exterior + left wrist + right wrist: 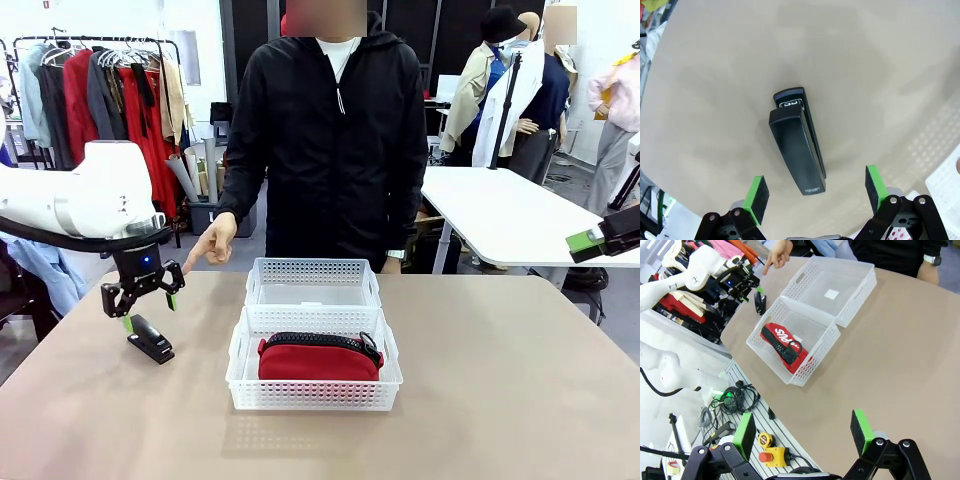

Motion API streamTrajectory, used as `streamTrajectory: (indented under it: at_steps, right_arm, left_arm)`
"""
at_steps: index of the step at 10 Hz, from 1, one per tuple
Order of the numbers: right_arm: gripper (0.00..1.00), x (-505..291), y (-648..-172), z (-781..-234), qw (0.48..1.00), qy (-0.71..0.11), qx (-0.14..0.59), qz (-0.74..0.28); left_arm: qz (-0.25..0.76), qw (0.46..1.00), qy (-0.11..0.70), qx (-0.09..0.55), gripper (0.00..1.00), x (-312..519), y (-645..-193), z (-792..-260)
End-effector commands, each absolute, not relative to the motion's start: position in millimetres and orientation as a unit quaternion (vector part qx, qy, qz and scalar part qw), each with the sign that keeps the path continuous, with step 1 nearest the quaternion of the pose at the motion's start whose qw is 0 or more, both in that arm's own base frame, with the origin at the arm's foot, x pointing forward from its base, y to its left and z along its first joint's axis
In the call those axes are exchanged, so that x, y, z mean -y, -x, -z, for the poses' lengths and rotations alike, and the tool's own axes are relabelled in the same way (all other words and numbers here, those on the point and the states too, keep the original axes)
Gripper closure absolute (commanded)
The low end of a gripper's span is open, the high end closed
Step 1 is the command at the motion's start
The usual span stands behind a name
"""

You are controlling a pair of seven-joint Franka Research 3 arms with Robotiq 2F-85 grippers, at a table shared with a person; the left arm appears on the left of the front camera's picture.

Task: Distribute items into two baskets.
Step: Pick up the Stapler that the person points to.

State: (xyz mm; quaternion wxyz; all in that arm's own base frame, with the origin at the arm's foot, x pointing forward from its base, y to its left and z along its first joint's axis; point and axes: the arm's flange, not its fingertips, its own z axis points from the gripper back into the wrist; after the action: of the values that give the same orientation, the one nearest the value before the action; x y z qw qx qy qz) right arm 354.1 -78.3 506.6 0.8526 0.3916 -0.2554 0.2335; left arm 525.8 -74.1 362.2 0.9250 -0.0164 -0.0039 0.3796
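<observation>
The left pincer (140, 300) is wide open and hangs just over the stapler (150, 341), gripping nothing. In the left wrist view its 2 green pads (759, 197) stand at either side of the stapler's near end, with a gap on each side, so they do not touch it. The stapler lies flat near the left edge of the surface (500, 380), apart from the baskets. It carries small white print at 1 end, too small to read.

The right pincer (803, 432) is also wide open and holds nothing, high above the right side of the surface.

The 2 baskets stand in the middle of the surface, touching each other. The near basket (313, 397) contains the red pouch (318, 361), which shows the white letters "SUP" in the right wrist view. The far basket (313, 271) has a white label (831, 294) on its floor; I cannot read it.

A person's hand (212, 243) points 1 finger down toward the far left part of the surface.
</observation>
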Motion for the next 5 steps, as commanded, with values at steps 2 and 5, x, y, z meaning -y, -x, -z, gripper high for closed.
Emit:
streamTrajectory:
  at_steps: [2,5]
  right_arm:
    - [0.0,77.5,-356.8,-507.8,0.844,-0.4,0.267,-0.237]
    - [0.0,77.5,-356.8,-507.8,0.844,-0.4,0.267,-0.237]
  left_arm:
    - [-0.402,0.915,0.018,0.018,0.0,71.8,-521.4,-337.7]
    - [-0.406,0.914,0.02,0.024,0.0,71.9,-520.8,-323.2]
